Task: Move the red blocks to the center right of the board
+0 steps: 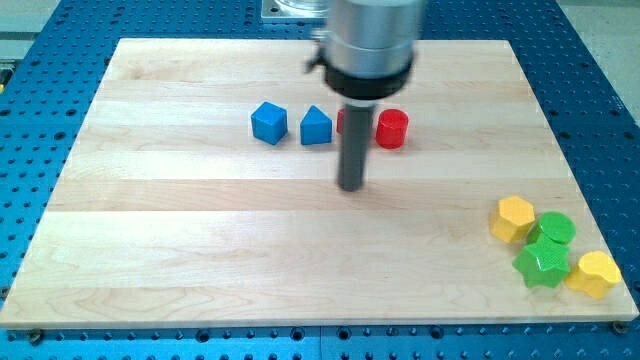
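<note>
We see the red cylinder (392, 129) in the board's upper middle, and a second red block (343, 122), shape unclear, mostly hidden behind our rod. Our tip (350, 187) holds nothing, resting on bare wood just below them. Left lie the blue cube (268, 122) and blue pentagon-like block (316, 126). Yellow and green blocks cluster bottom right.
</note>
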You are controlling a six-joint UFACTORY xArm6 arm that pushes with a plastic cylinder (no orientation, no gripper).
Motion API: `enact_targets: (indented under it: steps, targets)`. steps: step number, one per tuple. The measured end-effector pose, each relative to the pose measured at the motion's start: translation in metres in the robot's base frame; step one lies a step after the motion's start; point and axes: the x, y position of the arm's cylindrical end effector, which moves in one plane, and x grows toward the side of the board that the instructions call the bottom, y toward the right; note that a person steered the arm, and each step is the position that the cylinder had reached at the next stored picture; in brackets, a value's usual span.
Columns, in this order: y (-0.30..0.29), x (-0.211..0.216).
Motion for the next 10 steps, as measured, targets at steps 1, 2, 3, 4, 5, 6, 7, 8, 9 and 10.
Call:
enact_targets:
  steps: [1, 2, 3, 4, 5, 6, 7, 8, 9, 10]
  targets:
    - [-0.019, -0.023]
    - [-0.024, -0.033]
    - [-0.02, -0.081]
    - [-0.021, -0.116]
    - [-0.026, -0.125]
    - [-0.01, -0.136]
    - [0.002, -0.123]
    - [0.003, -0.09]
    - [0.024, -0.059]
    - [0.069, -0.053]
